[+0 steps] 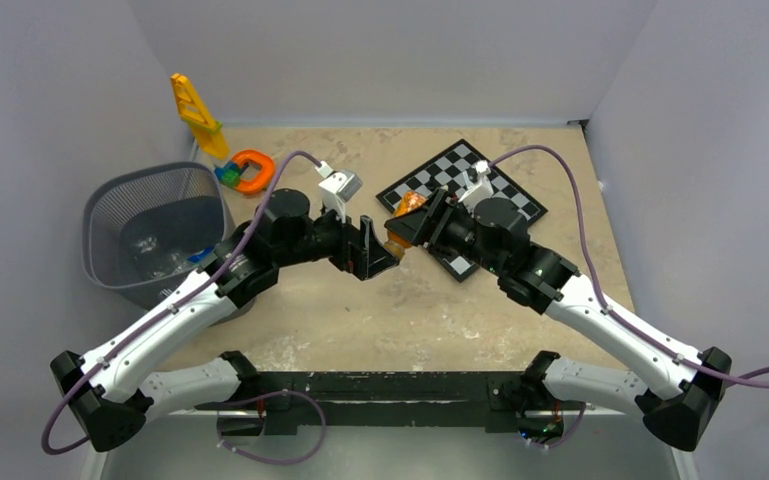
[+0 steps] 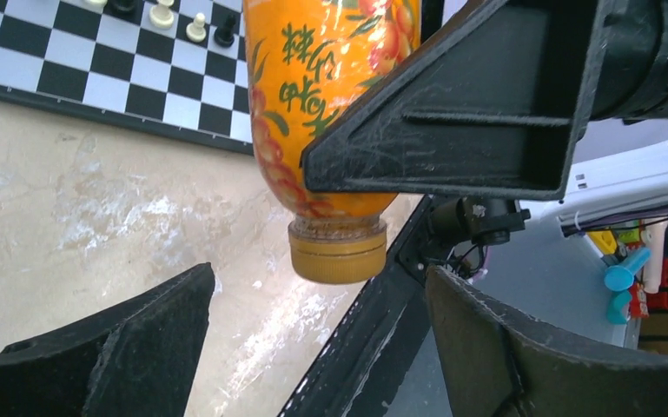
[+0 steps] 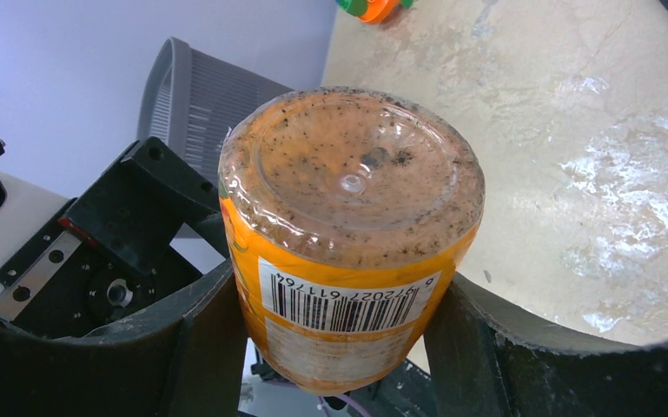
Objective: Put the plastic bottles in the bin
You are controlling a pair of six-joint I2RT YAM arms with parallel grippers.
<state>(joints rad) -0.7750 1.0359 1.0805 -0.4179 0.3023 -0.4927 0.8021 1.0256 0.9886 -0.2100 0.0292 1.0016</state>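
Note:
My right gripper [image 1: 407, 226] is shut on the short orange bottle [image 1: 407, 207] and holds it above the table's middle. In the right wrist view the bottle [image 3: 347, 261] sits between my fingers, base toward the camera. In the left wrist view the bottle [image 2: 330, 113] hangs with its cap [image 2: 337, 252] toward my left gripper [image 2: 321, 347]. My left gripper [image 1: 380, 250] is open and empty, right beside the bottle, its jaws apart on either side of the cap without touching it. The dark grey wire-mesh bin [image 1: 110, 215] stands at the left with clear bottles [image 1: 165, 255] inside.
A chessboard [image 1: 515, 195] with pieces lies at the back right under the right arm. Orange and yellow toys [image 1: 230, 150] stand at the back left beside the bin. The bin's rim [image 3: 182, 87] shows behind my left wrist in the right wrist view.

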